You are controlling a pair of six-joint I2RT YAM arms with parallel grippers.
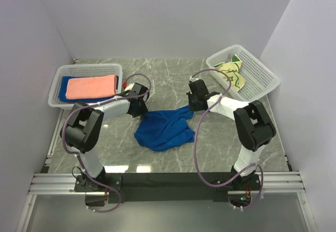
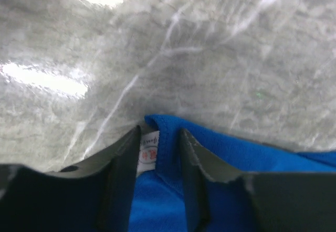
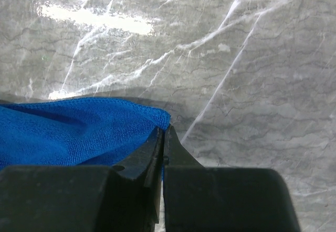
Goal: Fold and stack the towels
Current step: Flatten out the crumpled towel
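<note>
Grey marble table [image 1: 173, 74]. Crumpled blue towel [image 1: 165, 129] at centre, between arms. White lattice baskets: left basket [image 1: 58, 82] holds salmon-pink towel [image 1: 92, 86] on folded blue towel [image 1: 63, 87]; right basket [image 1: 262, 77] holds yellow-green towel [image 1: 233, 74]. Right gripper [image 3: 164, 129] clenched on crumpled towel's far right corner. Left gripper [image 2: 160, 132] straddles far left corner and white label [image 2: 148, 153]; cannot tell whether pinching.

Top view looks down from behind the arms; both wrist views sit close over corners of the crumpled royal-blue cloth towel [image 1: 164, 129].
</note>
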